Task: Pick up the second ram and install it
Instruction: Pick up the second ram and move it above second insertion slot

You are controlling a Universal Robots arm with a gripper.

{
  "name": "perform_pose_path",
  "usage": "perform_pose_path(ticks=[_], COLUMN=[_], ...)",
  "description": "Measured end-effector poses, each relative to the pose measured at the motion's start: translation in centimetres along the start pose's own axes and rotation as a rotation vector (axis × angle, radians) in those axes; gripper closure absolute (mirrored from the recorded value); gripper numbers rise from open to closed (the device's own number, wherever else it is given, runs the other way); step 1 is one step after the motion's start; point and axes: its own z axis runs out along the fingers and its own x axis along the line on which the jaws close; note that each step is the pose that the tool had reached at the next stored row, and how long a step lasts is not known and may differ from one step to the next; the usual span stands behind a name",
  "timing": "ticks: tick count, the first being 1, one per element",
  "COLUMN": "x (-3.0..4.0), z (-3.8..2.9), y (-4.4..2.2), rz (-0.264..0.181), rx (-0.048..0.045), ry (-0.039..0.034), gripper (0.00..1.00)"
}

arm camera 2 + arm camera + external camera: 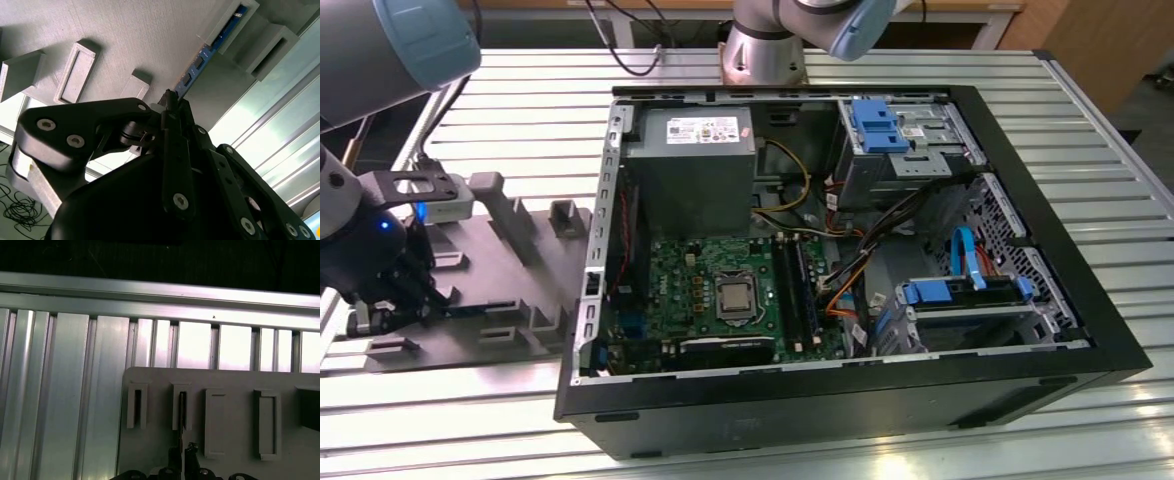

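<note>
The second ram (200, 62) is a thin dark-blue stick with small black chips, standing on edge in the slotted posts of a grey plastic block (507, 260). My gripper (170, 100) is at the stick's near end, its black fingers (176, 150) drawn together on it. In the first wrist view the ram (182, 407) is a thin dark edge in one slot of the block (230, 380), with the gripper (183, 452) right below it. In the exterior view the gripper (374, 310) hangs low over the block's left end.
An open black computer case (1014, 390) lies to the exterior view's right of the block, holding a green board (680, 270) with long black slots (794, 290). Everything rests on a ribbed metal table (520, 120). Cables and drive bays (961, 300) crowd the case's right half.
</note>
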Motion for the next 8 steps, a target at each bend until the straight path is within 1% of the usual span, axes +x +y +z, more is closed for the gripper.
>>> perform_pose_path(ticks=[2,3,8], x=[0.0,0.0,0.01], z=[0.0,0.0,0.0], y=[0.0,0.0,0.0], rz=[0.0,0.0,0.0], rx=[0.0,0.0,0.0], ry=[0.0,0.0,0.0], gripper=[0.83,0.89,0.89])
